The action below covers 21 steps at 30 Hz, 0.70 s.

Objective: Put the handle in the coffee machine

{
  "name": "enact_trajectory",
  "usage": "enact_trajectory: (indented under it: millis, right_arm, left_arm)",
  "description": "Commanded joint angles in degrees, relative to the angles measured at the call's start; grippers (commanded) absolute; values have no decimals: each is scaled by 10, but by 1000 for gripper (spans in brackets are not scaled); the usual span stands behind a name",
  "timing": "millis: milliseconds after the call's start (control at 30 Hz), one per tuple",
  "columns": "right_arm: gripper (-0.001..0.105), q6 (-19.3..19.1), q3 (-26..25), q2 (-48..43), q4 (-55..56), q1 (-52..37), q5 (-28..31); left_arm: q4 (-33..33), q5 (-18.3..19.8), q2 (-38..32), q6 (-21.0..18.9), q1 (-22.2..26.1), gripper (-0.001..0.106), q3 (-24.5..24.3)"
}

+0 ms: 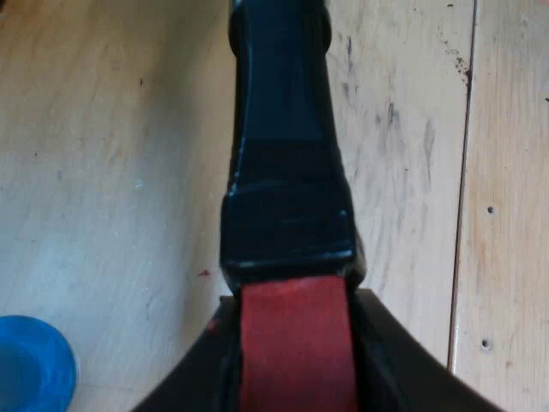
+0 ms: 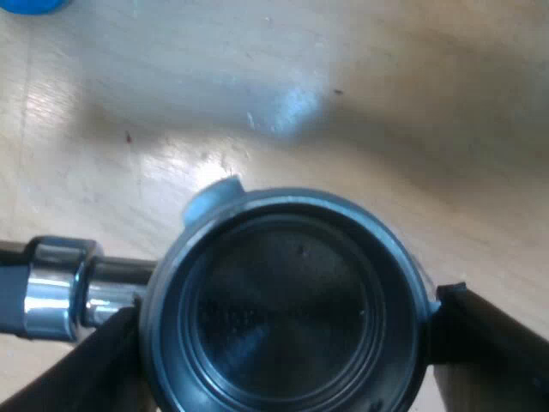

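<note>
The metal holder hangs over a wooden tabletop. Its dark handle point(image 1: 283, 129) runs away from my left gripper point(image 1: 296, 352), and the red end point(image 1: 296, 343) sits between the two black fingers point(image 1: 399, 352), which are shut on it. In the right wrist view I look down into the holder's round metal basket point(image 2: 283, 309), which is empty, with a chrome collar point(image 2: 56, 287) where the handle joins. My right gripper point(image 2: 283, 348) has one finger point(image 2: 493, 348) pressed against each side of the basket's rim.
A blue tamper point(image 1: 30, 365) stands on the pale wooden planks point(image 1: 103, 129) near the holder's red end; its edge point(image 2: 30, 4) also shows in the right wrist view. A plank seam point(image 1: 463, 172) runs alongside the handle.
</note>
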Motion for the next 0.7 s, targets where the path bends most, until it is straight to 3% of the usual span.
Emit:
enact_trajectory:
  millis: [33,267,533,700]
  right_arm:
    - [88,-25,-10,-10,-60,1,-40]
    - [87,-13,-21,-10,-71,1,-38]
    - [87,-13,-76,-10,-72,1,18]
    - [87,-13,-95,-10,-64,1,18]
  left_arm:
    - [-10,55,-8,26,-2,0,0]
    - [-10,59,-12,48,-4,0,0]
    - [-2,57,-32,54,-2,0,0]
    - [8,52,-45,64,-2,0,0]
